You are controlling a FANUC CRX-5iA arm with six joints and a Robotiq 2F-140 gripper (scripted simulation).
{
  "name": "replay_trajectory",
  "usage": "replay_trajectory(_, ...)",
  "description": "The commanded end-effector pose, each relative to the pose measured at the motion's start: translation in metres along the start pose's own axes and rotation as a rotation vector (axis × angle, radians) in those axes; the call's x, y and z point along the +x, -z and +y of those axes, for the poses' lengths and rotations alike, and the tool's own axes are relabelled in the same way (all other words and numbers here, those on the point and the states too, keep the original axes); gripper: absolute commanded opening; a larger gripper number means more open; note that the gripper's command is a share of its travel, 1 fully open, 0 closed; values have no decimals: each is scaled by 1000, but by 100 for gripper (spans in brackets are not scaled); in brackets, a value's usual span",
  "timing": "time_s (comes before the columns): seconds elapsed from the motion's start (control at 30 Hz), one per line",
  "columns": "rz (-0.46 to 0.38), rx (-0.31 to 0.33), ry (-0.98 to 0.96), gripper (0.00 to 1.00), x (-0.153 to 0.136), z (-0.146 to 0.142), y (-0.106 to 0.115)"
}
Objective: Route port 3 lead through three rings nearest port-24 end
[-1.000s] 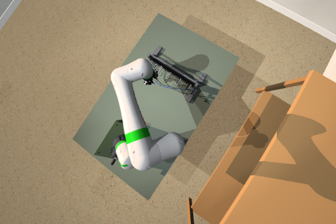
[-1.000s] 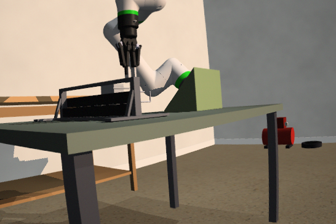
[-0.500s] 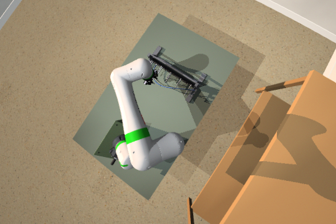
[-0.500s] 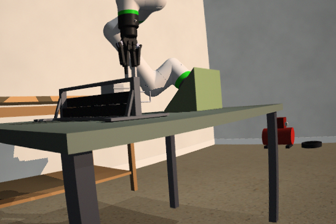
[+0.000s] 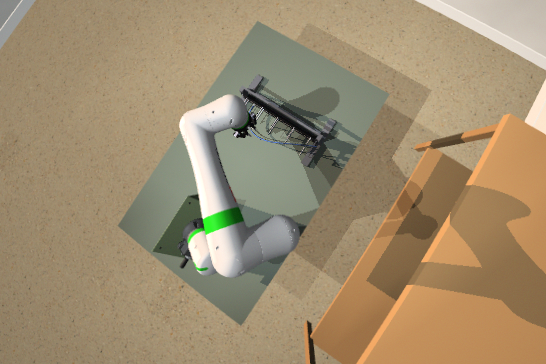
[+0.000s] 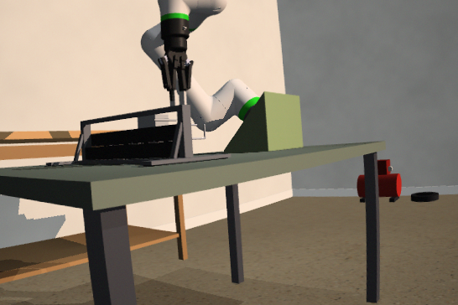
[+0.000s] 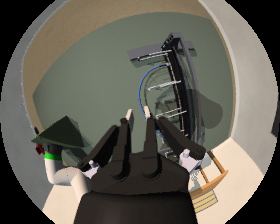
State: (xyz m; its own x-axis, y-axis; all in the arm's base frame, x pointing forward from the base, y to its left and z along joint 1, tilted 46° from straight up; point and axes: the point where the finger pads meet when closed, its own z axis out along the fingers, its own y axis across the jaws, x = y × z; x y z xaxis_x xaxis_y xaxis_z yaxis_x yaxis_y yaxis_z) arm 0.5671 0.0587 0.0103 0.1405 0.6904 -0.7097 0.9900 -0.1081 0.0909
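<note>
Reaching down at the left end of the rack [image 5: 284, 112] [image 6: 184, 135] [image 7: 193, 75], my gripper [image 5: 242, 131] [image 6: 177, 100] [image 7: 139, 112] stands with its 2 fingertips slightly parted and nothing seen between them. The blue lead [image 5: 280, 142] [image 7: 140, 92] bows along the front of the rack towards its right end; I judge that to be the port-24 end, though I cannot read the number plates. Whether it passes inside the last 3 rings [image 5: 291, 134] [image 7: 164, 86] I cannot tell. I expect the lead to handle as a light, springy cord, soft enough to bend yet apt to slide out of a loose pinch or straighten when freed. I would take hold on the bowed span, just short of a ring, keeping pull off the plug and the unfastened rack. The top view sets out the lead's course along the rack and their places on the table [image 5: 250, 176] [image 6: 235, 166] [image 7: 90, 75]. The exterior view, taken from behind the rack, hides the lead but shows the fingertips high, about level with the top rail. The wrist view alone makes the gap between the fingertips plain, with the blue curve just beyond; its depth below them remains uncertain.
</note>
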Motion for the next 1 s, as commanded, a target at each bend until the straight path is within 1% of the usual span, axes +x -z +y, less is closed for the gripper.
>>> replay_trajectory(0.0,0,0,0,20,0,0,0)
replay_trajectory(0.47,2,-1,1,20,0,0,-5)
replay_trajectory(0.97,2,-1,1,20,1,1,-35)
